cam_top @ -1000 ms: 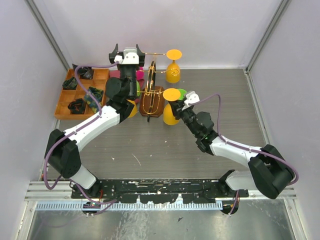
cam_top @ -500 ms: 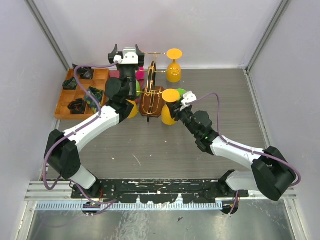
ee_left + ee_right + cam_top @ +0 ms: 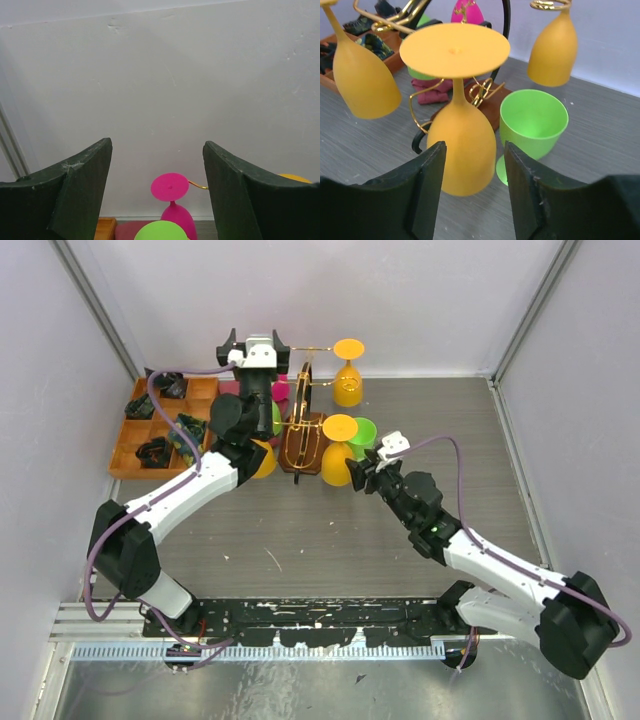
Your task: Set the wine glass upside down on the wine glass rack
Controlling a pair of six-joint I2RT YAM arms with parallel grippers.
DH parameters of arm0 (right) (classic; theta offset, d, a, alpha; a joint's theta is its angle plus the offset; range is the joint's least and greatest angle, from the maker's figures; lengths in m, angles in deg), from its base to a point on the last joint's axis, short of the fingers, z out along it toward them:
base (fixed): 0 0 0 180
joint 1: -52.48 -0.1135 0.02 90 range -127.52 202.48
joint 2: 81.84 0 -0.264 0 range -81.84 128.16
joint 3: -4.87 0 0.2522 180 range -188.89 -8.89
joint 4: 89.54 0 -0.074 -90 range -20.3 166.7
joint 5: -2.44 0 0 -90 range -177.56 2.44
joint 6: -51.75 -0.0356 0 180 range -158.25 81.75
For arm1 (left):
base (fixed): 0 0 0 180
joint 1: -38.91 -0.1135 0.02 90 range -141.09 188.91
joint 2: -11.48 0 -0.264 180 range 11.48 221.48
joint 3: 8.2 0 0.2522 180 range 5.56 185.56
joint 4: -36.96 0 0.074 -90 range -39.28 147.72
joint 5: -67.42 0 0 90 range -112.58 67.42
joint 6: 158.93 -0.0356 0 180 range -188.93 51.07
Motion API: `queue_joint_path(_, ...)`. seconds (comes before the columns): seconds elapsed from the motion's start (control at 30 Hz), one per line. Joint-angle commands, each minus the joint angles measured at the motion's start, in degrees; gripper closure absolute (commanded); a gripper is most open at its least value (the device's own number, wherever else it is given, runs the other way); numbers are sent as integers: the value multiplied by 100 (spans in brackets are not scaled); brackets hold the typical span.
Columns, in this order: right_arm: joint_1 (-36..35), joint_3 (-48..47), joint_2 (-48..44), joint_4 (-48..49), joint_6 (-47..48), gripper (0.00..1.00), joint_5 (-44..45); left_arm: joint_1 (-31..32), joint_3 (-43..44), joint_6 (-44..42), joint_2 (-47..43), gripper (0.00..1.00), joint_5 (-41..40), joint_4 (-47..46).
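The orange wine glass (image 3: 462, 140) is seen upside down, foot uppermost. It appears to be hung from the front right arm of the wine glass rack (image 3: 495, 112). Its foot is seen to be caught in a gold scroll.

It is opaque, matt and one colour throughout, with a flat round foot, a thin stem and a tulip-shaped bowl. From that look it is judged to be moulded plastic: light, stiff and unlikely to shatter, but smooth and easily tipped or pushed along on its scroll. The rounded bowl would be expected to slip out of a pinch. The stem just under the foot is therefore judged the better place to be taken, with the foot left free to be slid along the scroll arm.

The right gripper (image 3: 475, 195) is spread and empty, low and near the glass. Its fingers are set to either side of the bowl in the wrist view but are not touching it. The left gripper (image 3: 157, 145) is likewise spread with nothing between its fingers, raised high behind the rack and pointed at the back wall.

A hung orange glass (image 3: 553, 47) is seen on a scroll at the right, and a second orange glass (image 3: 362, 77) at the left. A pink glass (image 3: 470, 11) is on the far side. An upright green goblet (image 3: 532, 122) stands just beside the task's glass, near enough to be knocked in a lift.
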Motion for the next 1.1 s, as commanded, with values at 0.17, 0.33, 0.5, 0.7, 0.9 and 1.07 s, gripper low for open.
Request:
queue_joint_path(0.17, -34, -332, -856, -1634, -390, 31, 1268, -32, 1500, 609, -17, 17, 1279, 3024)
queue_joint_path(0.33, -13, -738, -932, -2426, -831, 24, 2492, -96, 3357, 655, 698, 14, 2408, 5506)
queue_joint_path(0.5, 358, -1397, -607, -3318, -1454, 17, 3326, -173, 5228, 670, 1557, 13, 3316, 7414)
queue_joint_path(0.7, 1898, -1928, -3, -3915, -2550, 18, 1695, -179, 5249, 747, 1566, 9, 3813, 7636)
queue_joint_path(0.9, 2115, -2394, 596, -3679, -2348, 20, 881, -166, 4440, 945, 1190, 10, 3758, 7299)
queue_joint_path(1.07, 2123, -2714, 1029, -3395, -2221, 23, 376, -149, 3601, 1060, 798, 10, 3701, 6851)
